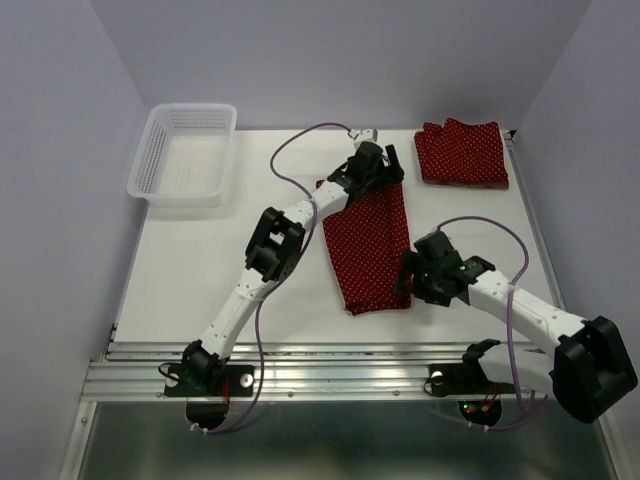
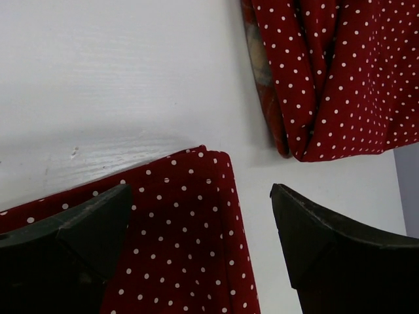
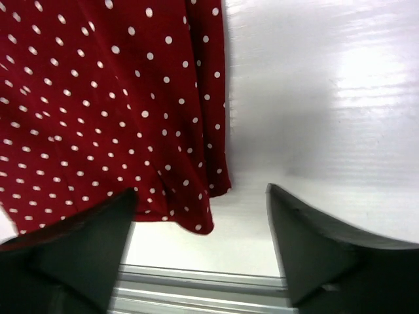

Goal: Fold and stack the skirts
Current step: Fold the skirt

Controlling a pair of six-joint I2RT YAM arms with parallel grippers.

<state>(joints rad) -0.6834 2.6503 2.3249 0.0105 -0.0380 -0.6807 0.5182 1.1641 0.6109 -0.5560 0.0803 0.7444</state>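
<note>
White table (image 1: 200, 260) bears central dotted skirt (image 1: 370, 250); left tool (image 2: 201, 190), right tool (image 3: 201, 191) spread

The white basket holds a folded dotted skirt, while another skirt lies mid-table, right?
No: the basket is empty. The folded dotted skirt lies on the table at the back right, as the top view shows. The other skirt does lie mid-table.

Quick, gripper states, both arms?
Left gripper: open, holding nothing, above the dotted skirt corner.
Right gripper: open, holding nothing, at the same skirt's near edge.
</note>
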